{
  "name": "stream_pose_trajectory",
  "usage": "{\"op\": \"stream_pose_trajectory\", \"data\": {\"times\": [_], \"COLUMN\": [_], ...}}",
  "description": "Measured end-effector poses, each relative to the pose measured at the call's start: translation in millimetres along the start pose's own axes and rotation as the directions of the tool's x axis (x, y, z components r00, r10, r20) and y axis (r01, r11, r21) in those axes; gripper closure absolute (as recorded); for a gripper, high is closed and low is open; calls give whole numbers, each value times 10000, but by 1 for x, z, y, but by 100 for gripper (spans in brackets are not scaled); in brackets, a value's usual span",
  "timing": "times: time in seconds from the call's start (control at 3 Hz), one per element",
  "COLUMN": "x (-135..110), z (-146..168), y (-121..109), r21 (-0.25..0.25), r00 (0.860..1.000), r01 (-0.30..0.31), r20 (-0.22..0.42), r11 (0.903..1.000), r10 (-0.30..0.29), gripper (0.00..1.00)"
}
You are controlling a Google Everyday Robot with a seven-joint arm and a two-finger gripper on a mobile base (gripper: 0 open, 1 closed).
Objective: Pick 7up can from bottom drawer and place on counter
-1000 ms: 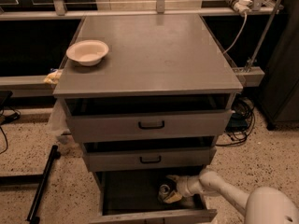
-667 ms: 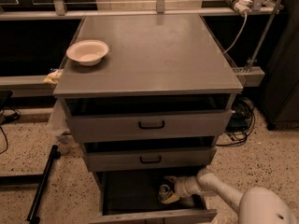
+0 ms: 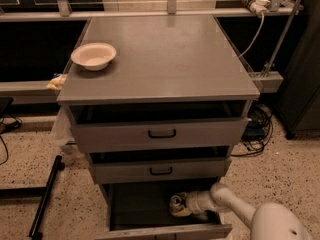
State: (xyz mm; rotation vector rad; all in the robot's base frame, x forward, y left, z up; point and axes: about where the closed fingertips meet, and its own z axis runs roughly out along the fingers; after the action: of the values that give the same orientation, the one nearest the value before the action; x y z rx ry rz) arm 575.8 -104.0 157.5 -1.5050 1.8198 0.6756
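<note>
The bottom drawer [image 3: 165,231] is pulled open, with a dark inside. A small silvery 7up can [image 3: 175,202] stands in it toward the right. My gripper [image 3: 181,206] reaches into the drawer from the right on a white arm and sits right against the can. The counter [image 3: 165,54] is the broad grey top of the cabinet, far above the gripper.
A cream bowl [image 3: 93,56] sits on the counter's left side. Two shallower drawers with black handles [image 3: 161,133] stand partly open above the bottom one. A black pole [image 3: 45,196] lies on the speckled floor at left. Cables [image 3: 255,129] hang at right.
The arm has shifted slightly left and deeper into the bottom drawer, bringing the gripper closer onto the can. Nothing else has moved.
</note>
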Motion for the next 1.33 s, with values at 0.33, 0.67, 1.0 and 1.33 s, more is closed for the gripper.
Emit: {"op": "stream_pose_trajectory", "data": {"times": [0.33,0.67,1.0,1.33], "x": [-5,-26,-67,-140], "z": [-5,-32,-66,-121], "y": [4,7,10,15], "r21": [19,210,317,753], "r00": [10000,9999,9989,9923], "r01": [32,133,306,121], "r20": [69,50,-374,-1242], "r11": [10000,9997,9990,9971], "r10": [-32,-134,-295,-26], "gripper": [94,100,100,100]}}
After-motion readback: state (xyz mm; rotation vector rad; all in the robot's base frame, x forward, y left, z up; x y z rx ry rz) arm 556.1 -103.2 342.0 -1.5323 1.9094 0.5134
